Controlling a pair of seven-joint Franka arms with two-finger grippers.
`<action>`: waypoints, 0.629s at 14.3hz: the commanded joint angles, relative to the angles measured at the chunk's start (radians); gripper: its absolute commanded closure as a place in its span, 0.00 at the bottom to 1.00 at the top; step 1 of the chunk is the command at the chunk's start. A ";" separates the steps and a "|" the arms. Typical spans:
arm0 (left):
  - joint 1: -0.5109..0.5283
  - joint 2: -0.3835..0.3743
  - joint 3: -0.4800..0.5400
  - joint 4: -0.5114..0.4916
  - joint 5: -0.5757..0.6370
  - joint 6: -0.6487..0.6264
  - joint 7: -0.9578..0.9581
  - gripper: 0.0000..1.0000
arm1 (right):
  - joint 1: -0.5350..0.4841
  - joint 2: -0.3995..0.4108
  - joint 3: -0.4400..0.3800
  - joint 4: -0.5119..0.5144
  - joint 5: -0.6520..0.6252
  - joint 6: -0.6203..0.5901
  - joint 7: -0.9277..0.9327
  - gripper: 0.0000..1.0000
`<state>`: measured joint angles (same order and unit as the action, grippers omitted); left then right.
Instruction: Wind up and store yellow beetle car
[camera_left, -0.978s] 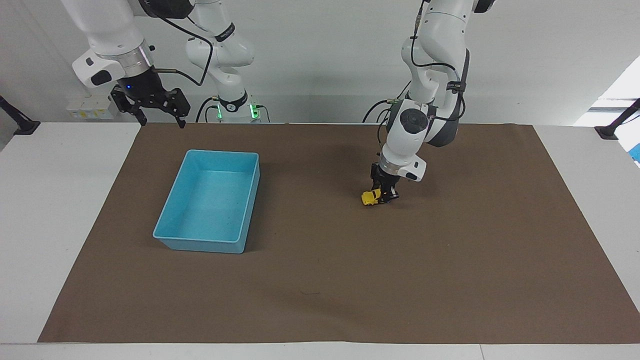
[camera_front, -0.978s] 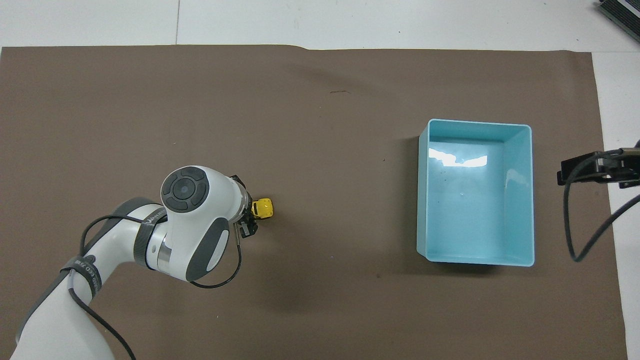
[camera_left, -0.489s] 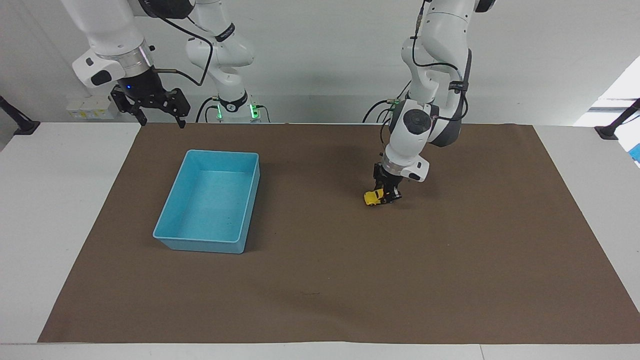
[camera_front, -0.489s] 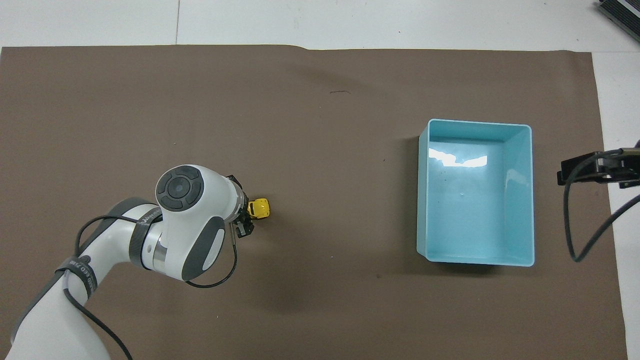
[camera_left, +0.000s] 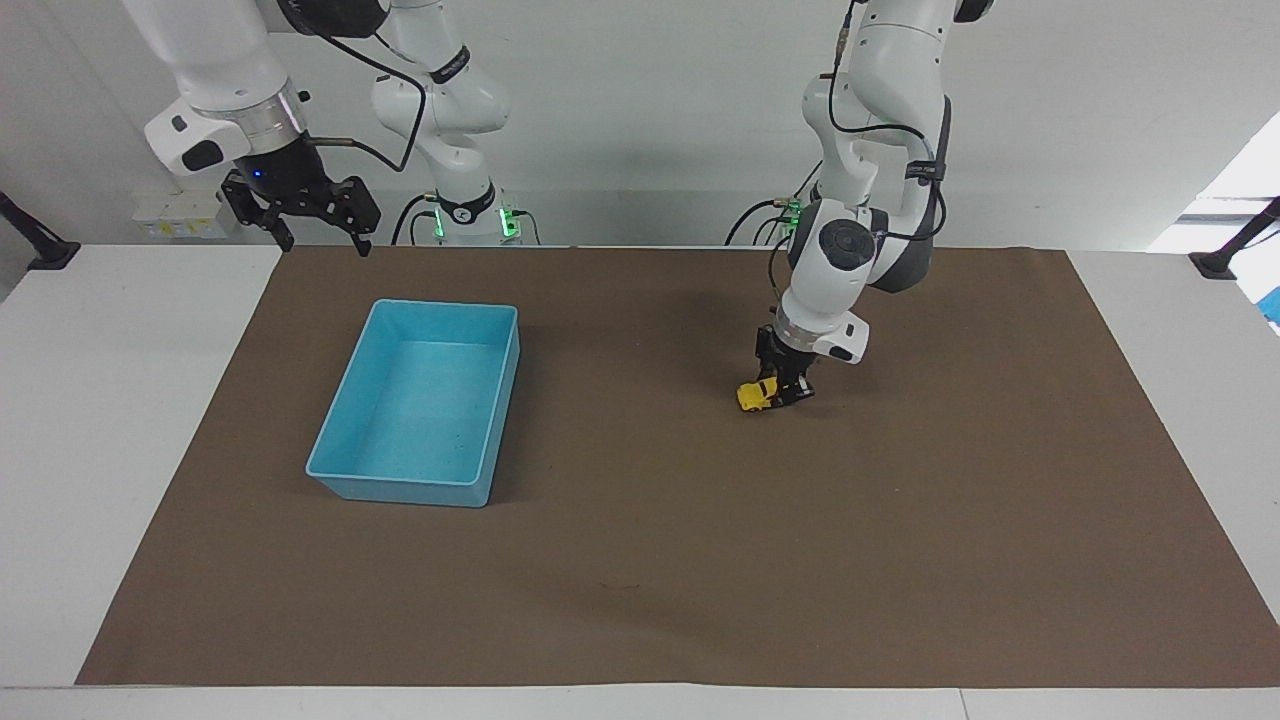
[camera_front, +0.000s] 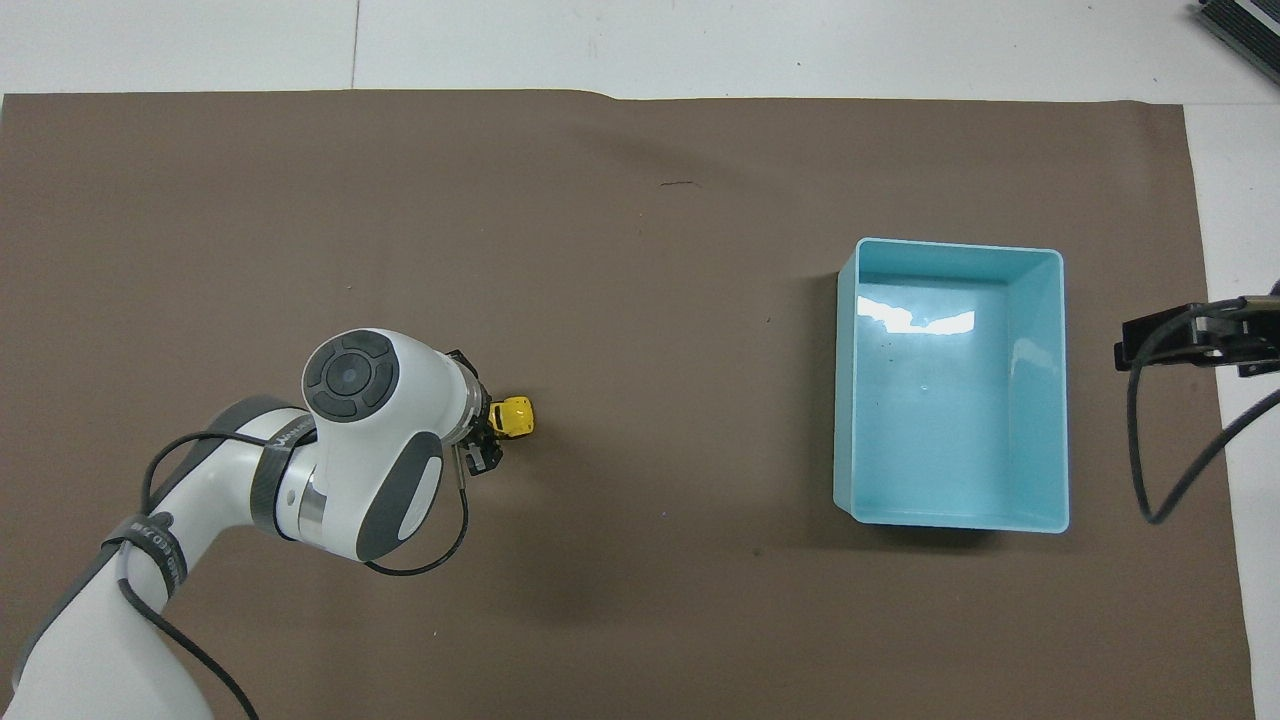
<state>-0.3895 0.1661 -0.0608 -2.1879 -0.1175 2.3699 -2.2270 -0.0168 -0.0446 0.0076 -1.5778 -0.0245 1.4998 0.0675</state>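
Observation:
The tiny yellow beetle car (camera_left: 754, 396) sits on the brown mat, toward the left arm's end of the table; it also shows in the overhead view (camera_front: 514, 417). My left gripper (camera_left: 782, 390) is down at the mat and shut on the car's rear part, with most of the car sticking out toward the bin. In the overhead view the left gripper (camera_front: 484, 440) is mostly hidden under the wrist. The light blue bin (camera_left: 345, 468) stands on the mat toward the right arm's end. My right gripper (camera_left: 312, 215) waits open, raised over the table's edge near its base.
The brown mat (camera_left: 640, 580) covers most of the white table. The bin's rim (camera_front: 848, 400) shows in the overhead view. The right gripper's body and cable (camera_front: 1180, 340) show at that view's edge beside the bin.
My left gripper has dragged the car a short way along the mat toward the left arm's end of the table. The right arm has not moved.

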 joint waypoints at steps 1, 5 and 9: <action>0.047 0.039 0.010 -0.023 0.016 0.031 0.053 0.80 | -0.011 -0.003 0.005 -0.002 0.006 0.002 -0.018 0.00; 0.069 0.039 0.010 -0.023 0.016 0.029 0.066 0.77 | -0.009 -0.003 0.005 -0.002 0.006 0.002 -0.018 0.00; 0.069 0.039 0.010 -0.023 0.016 0.029 0.066 0.74 | -0.011 -0.003 0.005 -0.002 0.006 0.002 -0.018 0.00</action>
<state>-0.3527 0.1579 -0.0593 -2.1935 -0.1178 2.3444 -2.1940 -0.0168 -0.0446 0.0076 -1.5778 -0.0245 1.4998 0.0674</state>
